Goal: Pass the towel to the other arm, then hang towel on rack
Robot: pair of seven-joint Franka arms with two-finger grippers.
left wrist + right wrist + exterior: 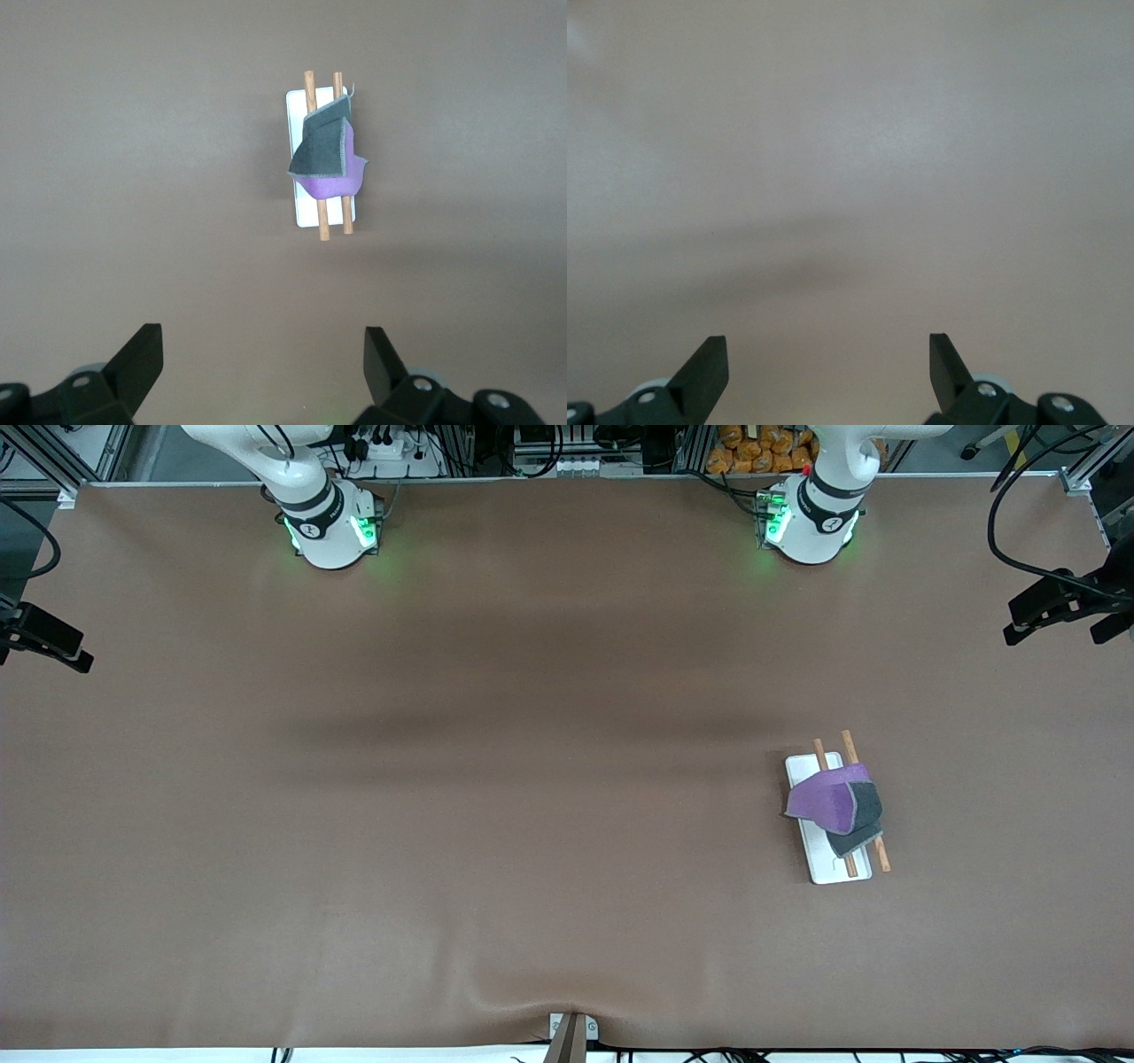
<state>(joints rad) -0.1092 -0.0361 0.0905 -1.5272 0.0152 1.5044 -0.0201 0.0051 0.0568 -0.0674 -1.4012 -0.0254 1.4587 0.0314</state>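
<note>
The towel (837, 802), purple on one side and dark grey on the other, lies draped across the two brown rods of the rack (835, 868), toward the left arm's end of the table. In the left wrist view the towel (326, 150) covers the middle of the rack (295, 190), whose white base and rod ends stick out. My left gripper (263, 354) is open high above the table, well clear of the rack, with nothing between its fingers. Bare brown table is all that lies under my right gripper (828, 359), which is open and empty. Both hands show in the front view.
Both arm bases (330, 527) stand along the table's edge farthest from the front camera. A brown cloth (496, 850) covers the whole table. My black grippers (1059, 602) stick in at both ends. A small bracket (571, 1032) sits at the edge nearest the front camera.
</note>
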